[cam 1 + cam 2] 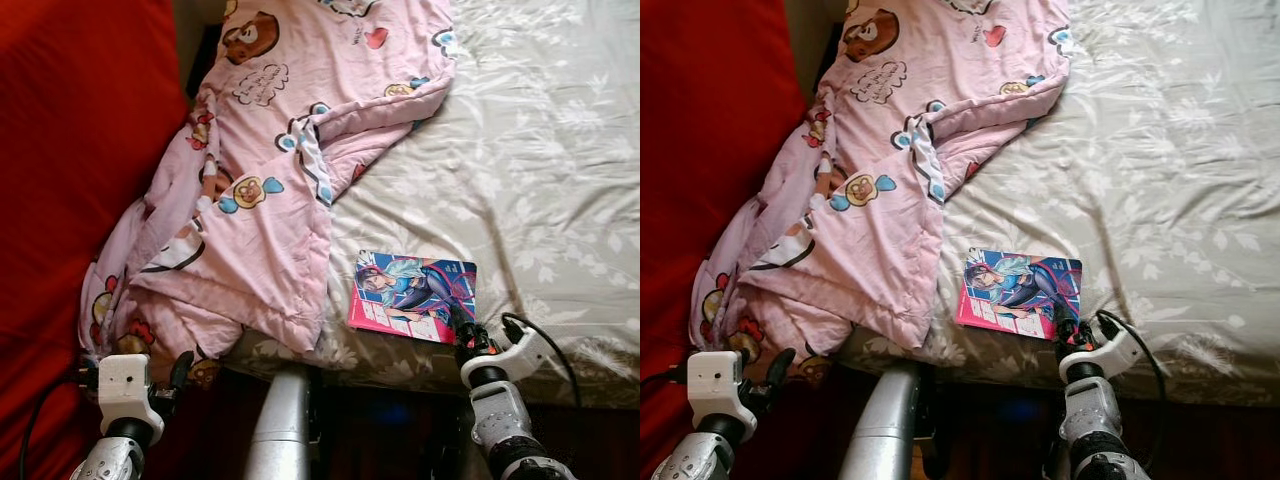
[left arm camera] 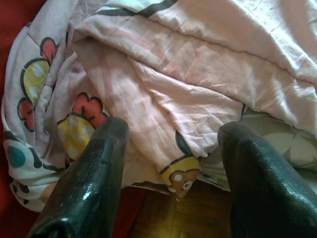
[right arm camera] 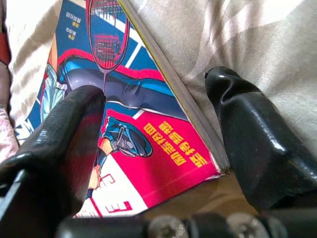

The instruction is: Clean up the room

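Two end effectors: both open.
Right end effector (image 3: 158, 148): fingers spread astride the near corner of the comic book (image 1: 412, 296).
Comic book: flat on the bed (image 1: 530, 150), near its front edge.
Left end effector (image 2: 171, 168): before the pink quilt (image 1: 270, 180) hanging off the bed.

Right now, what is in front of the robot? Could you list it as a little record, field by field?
place: bed edge, seen from above
bed cover: grey floral sheet
blanket: pink cartoon-print blanket, rumpled, draped over the bed's left side and hanging off the near edge
book: comic book with a colourful cover, flat on the sheet near the bed's front edge
right gripper: open, fingers straddling the comic's near corner
left gripper: open, facing the blanket's hanging hem
beside bed: red surface on the left
floor: wood below the hem
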{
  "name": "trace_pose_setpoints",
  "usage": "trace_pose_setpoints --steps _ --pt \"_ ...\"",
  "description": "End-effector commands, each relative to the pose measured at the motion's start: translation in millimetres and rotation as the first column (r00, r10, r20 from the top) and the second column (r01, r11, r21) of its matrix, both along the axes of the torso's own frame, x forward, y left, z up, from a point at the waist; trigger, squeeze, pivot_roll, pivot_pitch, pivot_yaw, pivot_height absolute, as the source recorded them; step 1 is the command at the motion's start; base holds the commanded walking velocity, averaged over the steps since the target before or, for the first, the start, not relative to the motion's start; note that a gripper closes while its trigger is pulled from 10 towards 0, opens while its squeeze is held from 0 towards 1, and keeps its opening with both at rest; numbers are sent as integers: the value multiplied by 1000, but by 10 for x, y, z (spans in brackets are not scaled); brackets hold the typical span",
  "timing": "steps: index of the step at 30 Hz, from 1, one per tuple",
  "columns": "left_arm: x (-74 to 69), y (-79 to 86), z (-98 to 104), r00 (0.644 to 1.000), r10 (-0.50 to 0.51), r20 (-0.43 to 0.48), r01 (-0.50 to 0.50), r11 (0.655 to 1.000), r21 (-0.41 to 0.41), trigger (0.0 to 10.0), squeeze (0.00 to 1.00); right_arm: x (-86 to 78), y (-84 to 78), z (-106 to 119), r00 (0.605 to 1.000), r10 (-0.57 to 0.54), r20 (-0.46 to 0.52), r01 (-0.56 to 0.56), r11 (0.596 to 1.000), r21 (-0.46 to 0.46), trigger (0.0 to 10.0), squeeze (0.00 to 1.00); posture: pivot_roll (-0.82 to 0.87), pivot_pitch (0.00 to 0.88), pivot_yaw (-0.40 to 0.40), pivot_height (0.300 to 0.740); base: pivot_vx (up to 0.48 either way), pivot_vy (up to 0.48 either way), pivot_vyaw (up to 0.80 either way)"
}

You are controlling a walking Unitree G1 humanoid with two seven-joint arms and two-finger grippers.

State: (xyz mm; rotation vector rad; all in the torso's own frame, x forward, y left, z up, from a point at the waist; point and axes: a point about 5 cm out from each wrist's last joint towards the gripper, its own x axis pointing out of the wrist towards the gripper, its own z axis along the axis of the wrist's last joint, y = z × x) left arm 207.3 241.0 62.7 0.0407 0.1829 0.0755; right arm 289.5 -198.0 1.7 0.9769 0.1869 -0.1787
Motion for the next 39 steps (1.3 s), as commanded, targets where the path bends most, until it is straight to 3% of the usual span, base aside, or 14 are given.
trace_pose_setpoints --steps 1,7,11,20,21,22,23,39 --pt "-67 84 -10 999 17 -29 -16 999 29 10000 0 -314 263 -350 984 54 -169 -35 993 114 10000 0 249 367 227 621 0 0 0" --pt "-49 131 40 1000 17 -21 -16 999 52 10000 0 -392 400 -433 971 92 -223 -56 984 167 10000 0 270 349 230 621 0 0 0" --pt "-5 147 66 1000 15 -16 -14 998 58 10000 0 -409 566 -447 952 210 -222 -167 966 197 10000 0 269 339 238 621 0 0 0" --pt "29 119 63 1000 10 -15 -9 998 60 10000 0 -373 544 -417 959 200 -202 -165 970 178 10000 0 263 329 238 621 0 0 0" --pt "37 108 59 1000 7 -15 -6 998 59 10000 0 -349 530 -396 963 193 -187 -159 970 183 1765 0 261 327 237 621 0 0 0" --pt "43 101 56 1000 5 -15 -4 998 59 10000 0 -332 521 -380 966 190 -175 -157 970 185 353 0 260 326 236 621 0 0 0" --pt "47 96 54 1000 4 -15 -3 998 58 10000 0 -320 518 -368 967 193 -164 -162 969 187 0 0 259 325 235 621 0 0 0" --pt "118 58 4 1000 0 -12 1 997 80 10000 0 -209 521 -269 974 201 -100 -179 964 198 0 0 243 282 204 621 0 0 0"
